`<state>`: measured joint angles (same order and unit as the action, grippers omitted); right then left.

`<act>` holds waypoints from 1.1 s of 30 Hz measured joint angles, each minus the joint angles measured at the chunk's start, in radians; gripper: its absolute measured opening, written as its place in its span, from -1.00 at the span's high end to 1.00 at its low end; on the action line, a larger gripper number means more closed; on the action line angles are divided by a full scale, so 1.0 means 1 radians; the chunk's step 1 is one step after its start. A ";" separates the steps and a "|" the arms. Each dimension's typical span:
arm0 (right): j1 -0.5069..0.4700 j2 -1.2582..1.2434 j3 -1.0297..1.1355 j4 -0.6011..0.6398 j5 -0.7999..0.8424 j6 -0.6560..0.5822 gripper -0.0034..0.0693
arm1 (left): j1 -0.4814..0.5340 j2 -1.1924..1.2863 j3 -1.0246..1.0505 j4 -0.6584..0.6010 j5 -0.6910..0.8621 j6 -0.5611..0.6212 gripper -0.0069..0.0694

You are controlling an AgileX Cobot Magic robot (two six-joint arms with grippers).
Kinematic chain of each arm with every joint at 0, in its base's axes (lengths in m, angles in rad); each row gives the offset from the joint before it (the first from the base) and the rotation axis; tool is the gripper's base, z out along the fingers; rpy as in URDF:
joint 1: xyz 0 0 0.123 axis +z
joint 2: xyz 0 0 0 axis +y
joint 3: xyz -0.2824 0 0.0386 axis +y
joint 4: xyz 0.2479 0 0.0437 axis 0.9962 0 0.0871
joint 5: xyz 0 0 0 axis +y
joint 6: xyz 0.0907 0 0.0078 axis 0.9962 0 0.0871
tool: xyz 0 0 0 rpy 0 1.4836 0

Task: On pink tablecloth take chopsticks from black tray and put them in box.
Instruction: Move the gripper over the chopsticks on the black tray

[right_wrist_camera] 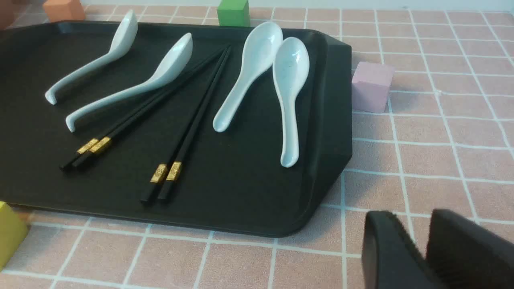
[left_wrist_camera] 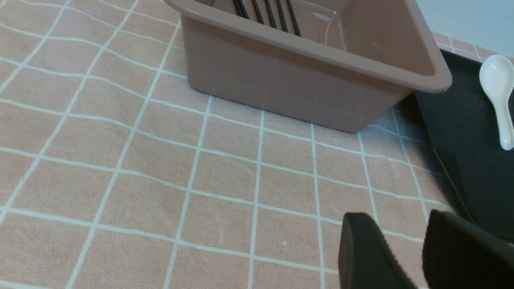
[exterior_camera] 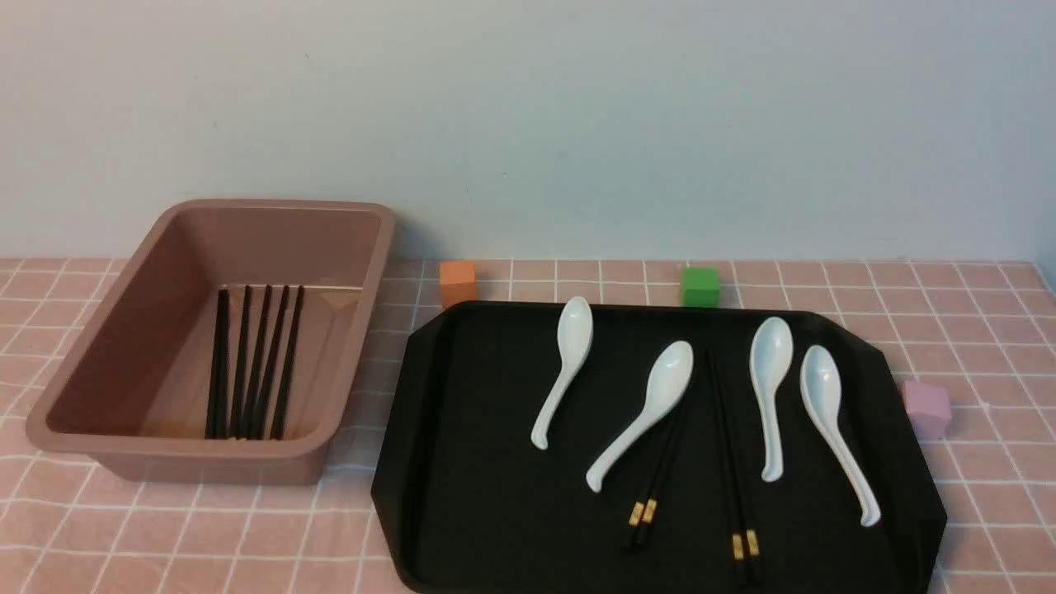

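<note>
Four chopsticks (right_wrist_camera: 196,120) are in the tray (right_wrist_camera: 249,192), the landmark here and the broadest thing on the cloth (exterior_camera: 247,528). Left of the tray and just beside it stands the box (exterior_camera: 223,462), with several more chopsticks lying side by side on its floor. Within the tray are four spoons (exterior_camera: 825,396), one lying close beside the left-hand pair of chopsticks. Beyond the tray's far edge sit an orange cube (exterior_camera: 458,285) and a green cube (exterior_camera: 700,288); a pink cube (exterior_camera: 927,408) is off its right side, and a yellow cube (right_wrist_camera: 10,233) by its near edge.

The right gripper (right_wrist_camera: 415,241) is near the tray's right side, its fingers parted by a modest gap and holding nothing. The left gripper (left_wrist_camera: 405,241), on the tray's left, is likewise partly open and bare.

The step in hand looks like a pause between pickups. Next, the right gripper should move over the tray and pinch a free-lying chopstick; the left-hand pair needs care, lest the spoon be dragged.
</note>
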<state>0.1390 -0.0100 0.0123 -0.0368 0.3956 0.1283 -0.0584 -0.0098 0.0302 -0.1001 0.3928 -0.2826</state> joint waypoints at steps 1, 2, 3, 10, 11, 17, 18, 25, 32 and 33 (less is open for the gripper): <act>0.000 0.000 0.000 0.000 0.000 0.000 0.40 | 0.000 0.000 0.000 0.000 0.000 0.000 0.19; 0.000 0.000 0.000 0.000 0.000 0.000 0.39 | 0.000 0.000 0.000 0.000 0.000 0.000 0.19; 0.000 0.000 0.000 0.000 0.000 0.000 0.39 | 0.000 0.000 0.000 0.000 0.000 0.000 0.19; 0.000 0.000 0.000 0.000 0.000 0.000 0.36 | 0.000 0.000 0.000 0.000 0.000 0.000 0.19; 0.000 0.000 0.000 0.000 0.000 0.000 0.36 | 0.000 0.000 0.000 0.000 0.000 0.000 0.19; 0.000 0.000 0.000 0.000 0.000 0.000 0.36 | 0.000 0.000 0.000 0.000 0.000 0.000 0.19; 0.000 0.000 0.000 0.000 0.000 0.000 0.36 | 0.000 0.000 0.000 0.000 0.000 0.000 0.19; 0.000 0.000 0.000 0.000 0.000 0.000 0.36 | 0.000 0.000 0.000 0.000 0.000 0.000 0.19; 0.000 0.000 0.002 -0.084 -0.012 -0.018 0.35 | 0.000 0.000 0.000 0.000 0.000 0.000 0.19; 0.000 0.000 0.002 -0.102 -0.013 -0.019 0.34 | 0.000 0.000 0.000 0.000 0.000 0.000 0.19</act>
<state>0.1390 -0.0100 0.0139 -0.1386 0.3828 0.1095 -0.0584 -0.0098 0.0302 -0.1001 0.3928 -0.2826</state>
